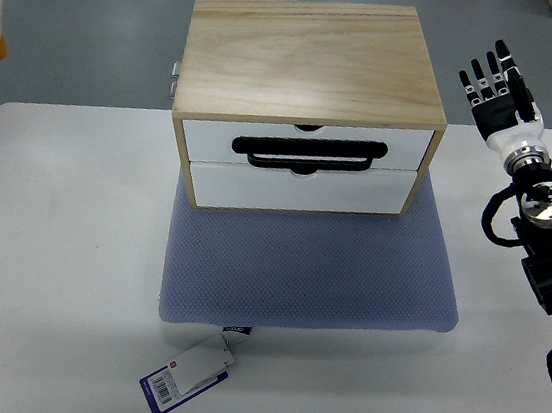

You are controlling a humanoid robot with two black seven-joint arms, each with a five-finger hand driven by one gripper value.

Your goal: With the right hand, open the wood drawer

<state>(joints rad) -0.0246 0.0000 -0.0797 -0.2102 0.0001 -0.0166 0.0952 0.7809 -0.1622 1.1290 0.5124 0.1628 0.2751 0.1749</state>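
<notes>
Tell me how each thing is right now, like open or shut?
Top drawer: shut.
Bottom drawer: shut.
Black handle: untouched, across the top drawer's front.
Wood box: upright on the blue mat.
Right robot hand: open, fingers spread, beside the box, holding nothing.

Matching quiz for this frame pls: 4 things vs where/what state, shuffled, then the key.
Things:
1. handle
2. mat
3. tag
4. right hand

Descriptions:
A. white with barcode, lying on the table at the mat's front-left corner
B. black, across the upper drawer front
C. fingers spread, holding nothing, to the right of the box
D. blue-grey, under the box

Pairs: 1-B, 2-D, 3-A, 4-C
</notes>
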